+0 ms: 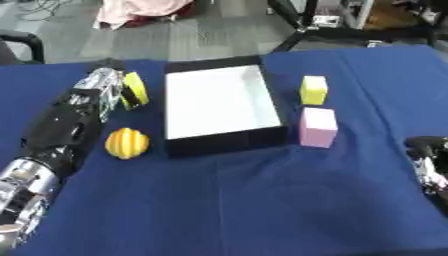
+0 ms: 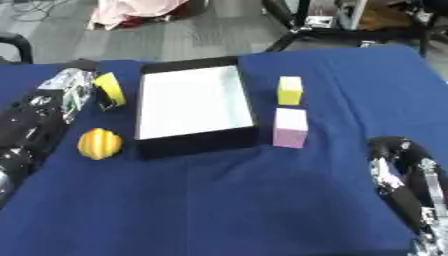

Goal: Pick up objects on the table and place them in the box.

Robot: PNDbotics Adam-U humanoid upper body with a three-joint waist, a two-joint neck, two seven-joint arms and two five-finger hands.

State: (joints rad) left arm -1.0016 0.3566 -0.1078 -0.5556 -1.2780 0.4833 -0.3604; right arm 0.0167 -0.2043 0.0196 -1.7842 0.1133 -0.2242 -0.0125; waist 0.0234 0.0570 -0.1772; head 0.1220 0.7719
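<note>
A black box with a white inside stands mid-table, holding nothing. My left hand reaches up along its left side and is shut on a flat yellow piece. A ribbed yellow-orange fruit-like object lies on the cloth just below that hand, left of the box's near corner. Right of the box a small yellow block stands behind a pink block. My right hand is raised at the right edge, far from the blocks; how its fingers are set is unclear.
The table is covered in blue cloth. Beyond its far edge lie a grey floor, black frame legs and a pink cloth heap. A black chair part shows at the far left.
</note>
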